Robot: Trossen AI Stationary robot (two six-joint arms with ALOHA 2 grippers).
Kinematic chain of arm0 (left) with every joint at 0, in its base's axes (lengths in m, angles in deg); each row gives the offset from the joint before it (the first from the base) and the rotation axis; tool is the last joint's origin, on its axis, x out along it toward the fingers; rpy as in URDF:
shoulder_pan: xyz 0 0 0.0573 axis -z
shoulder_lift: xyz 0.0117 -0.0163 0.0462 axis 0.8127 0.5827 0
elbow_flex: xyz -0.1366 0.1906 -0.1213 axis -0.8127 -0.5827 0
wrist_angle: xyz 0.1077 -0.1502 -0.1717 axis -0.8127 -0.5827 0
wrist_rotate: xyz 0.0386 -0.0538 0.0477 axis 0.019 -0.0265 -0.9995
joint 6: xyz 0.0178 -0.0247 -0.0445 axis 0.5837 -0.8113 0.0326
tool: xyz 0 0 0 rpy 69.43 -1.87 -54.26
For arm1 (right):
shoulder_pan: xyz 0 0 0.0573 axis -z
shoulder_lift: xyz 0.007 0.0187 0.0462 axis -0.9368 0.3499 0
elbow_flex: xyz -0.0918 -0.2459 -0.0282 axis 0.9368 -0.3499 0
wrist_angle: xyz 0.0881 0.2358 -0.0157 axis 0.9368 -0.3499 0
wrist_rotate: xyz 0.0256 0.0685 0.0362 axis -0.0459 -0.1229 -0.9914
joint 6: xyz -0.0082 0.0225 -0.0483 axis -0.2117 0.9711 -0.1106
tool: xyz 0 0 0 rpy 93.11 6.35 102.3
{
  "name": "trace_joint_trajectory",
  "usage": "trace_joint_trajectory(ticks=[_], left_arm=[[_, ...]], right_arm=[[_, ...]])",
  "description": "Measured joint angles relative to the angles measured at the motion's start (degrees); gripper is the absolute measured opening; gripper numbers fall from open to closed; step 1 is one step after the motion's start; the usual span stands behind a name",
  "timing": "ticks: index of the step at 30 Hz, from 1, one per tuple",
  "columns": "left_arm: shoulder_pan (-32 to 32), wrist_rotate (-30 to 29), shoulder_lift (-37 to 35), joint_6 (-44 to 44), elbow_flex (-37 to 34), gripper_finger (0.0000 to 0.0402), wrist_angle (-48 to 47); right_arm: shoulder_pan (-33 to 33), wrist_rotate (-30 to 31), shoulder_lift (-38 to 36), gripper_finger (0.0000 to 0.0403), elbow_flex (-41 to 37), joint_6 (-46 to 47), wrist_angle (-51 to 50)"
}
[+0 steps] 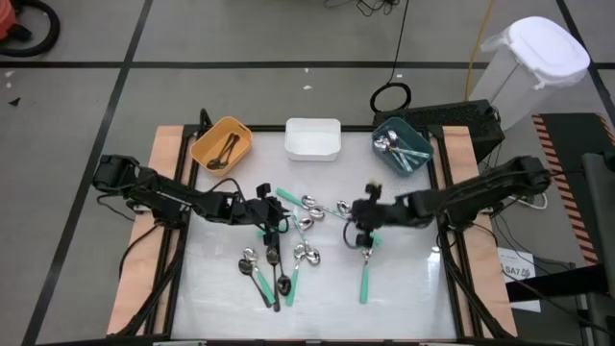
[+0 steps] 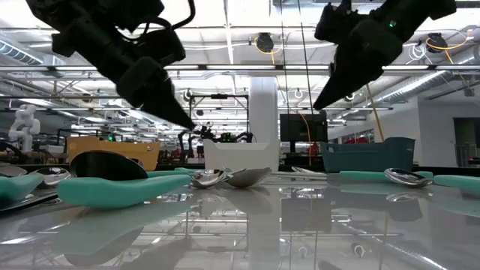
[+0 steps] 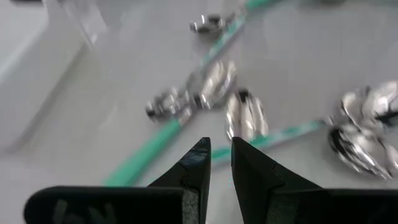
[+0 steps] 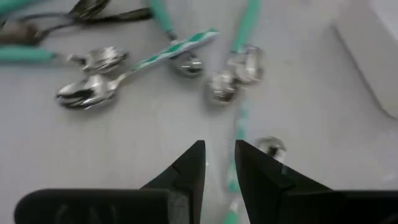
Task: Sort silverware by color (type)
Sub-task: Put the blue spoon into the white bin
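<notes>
Hovering with both pairs of jaws slightly apart and empty, we next lower the right gripper onto the mint-handled spoon just ahead; the left gripper waits over the pile.

Mint-green-handled spoons, black-handled spoons – orange bin, white bin, teal bin

An orange bin, a white bin and a teal bin line the table's far edge

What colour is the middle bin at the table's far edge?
White; the middle bin shows best in the high view.
</notes>
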Motion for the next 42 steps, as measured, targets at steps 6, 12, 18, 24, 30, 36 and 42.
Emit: trace_joint_trajectory(ticks=[6,12,18,24,30,36,42], left_arm=[[5.1,-3.65,0.0,-8.15,0.0,0.0067,-3.16],[7.86,-7.53,0.0,-13.24,0.0,0.0067,-3.05],[8.64,-7.64,0.43,-22.08,0.0,0.0067,-3.96],[8.64,-7.64,0.44,-26.41,0.0,0.0067,-2.43],[12.87,-9.88,0.44,-29.89,0.0,0.0091,1.31],[17.78,-13.75,0.44,-32.33,0.0,0.0166,1.15],[21.22,-15.34,0.44,-31.27,0.0,0.0225,5.15]], right_arm=[[-3.29,-0.03,7.25,0.0084,0.0,-2.01,4.22],[-4.75,-0.14,12.62,0.0084,0.0,2.88,5.97],[-6.72,-0.15,15.75,0.0084,0.05,4.43,13.26],[-8.53,-0.31,17.8,0.0084,0.52,3.73,15.96],[-10.09,-0.24,17.98,0.0084,0.57,3.44,15.98],[-11.42,0.06,17.98,0.0084,0.58,2.59,16.82],[-12.72,0.28,18.01,0.0084,0.59,2.56,19.4]])
